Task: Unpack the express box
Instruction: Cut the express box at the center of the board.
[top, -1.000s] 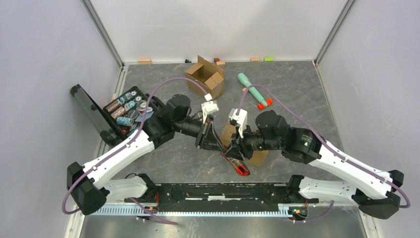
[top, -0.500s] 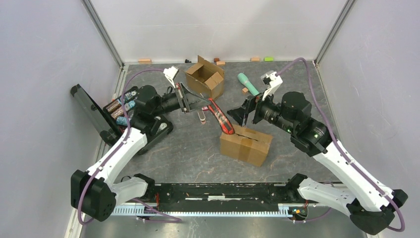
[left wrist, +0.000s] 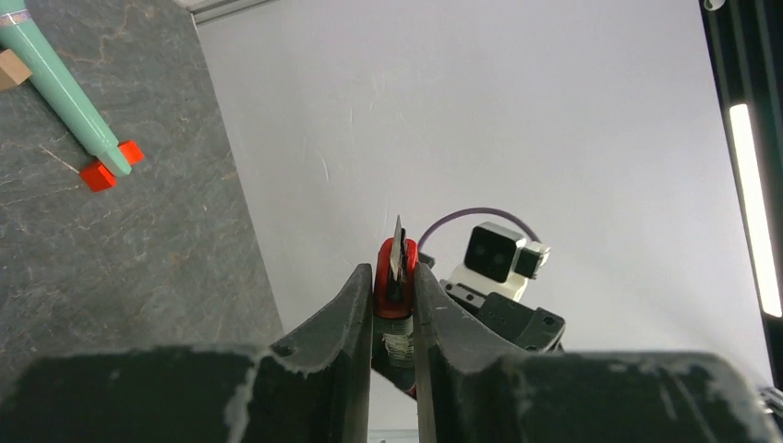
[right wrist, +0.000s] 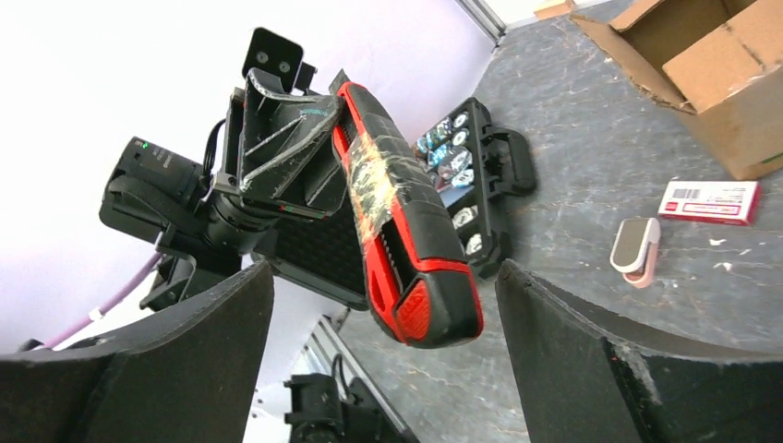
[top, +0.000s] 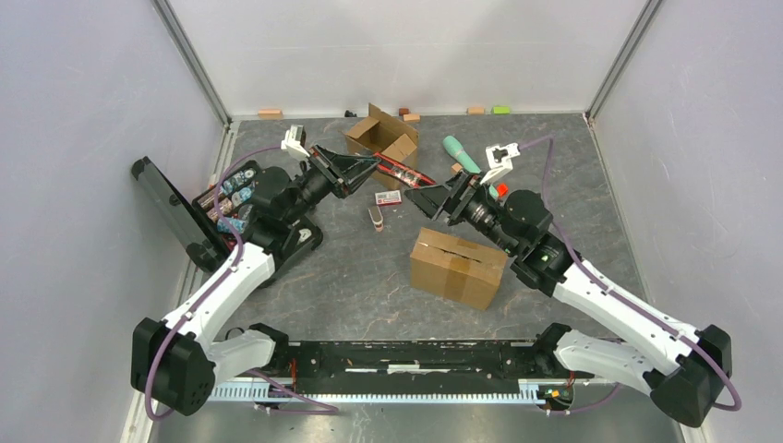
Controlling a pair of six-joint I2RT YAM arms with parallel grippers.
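The express box [top: 459, 268] is a shut brown carton with a slit along its top, lying mid-table. My left gripper [top: 363, 167] [left wrist: 395, 275] is shut on a red-and-black utility knife [top: 399, 169] [left wrist: 389, 288], held in the air behind the box with the blade end between the fingers. The knife's handle [right wrist: 406, 249] points at my right gripper [top: 427, 197] [right wrist: 383, 269]. That gripper is open, and the handle's butt end hangs between its wide fingers [right wrist: 212, 332] without touching them.
A small open carton [top: 383, 140] stands at the back. Beside it lie a green tube with red blocks [top: 464, 155], a red-and-white card [top: 388, 197] and a small pink-and-grey clip [top: 376, 218]. An open black case of batteries [top: 235, 201] sits left.
The knife has left the box top and gone back and left, carried by my left gripper. My right gripper has opened, let go of the knife and now faces its handle.
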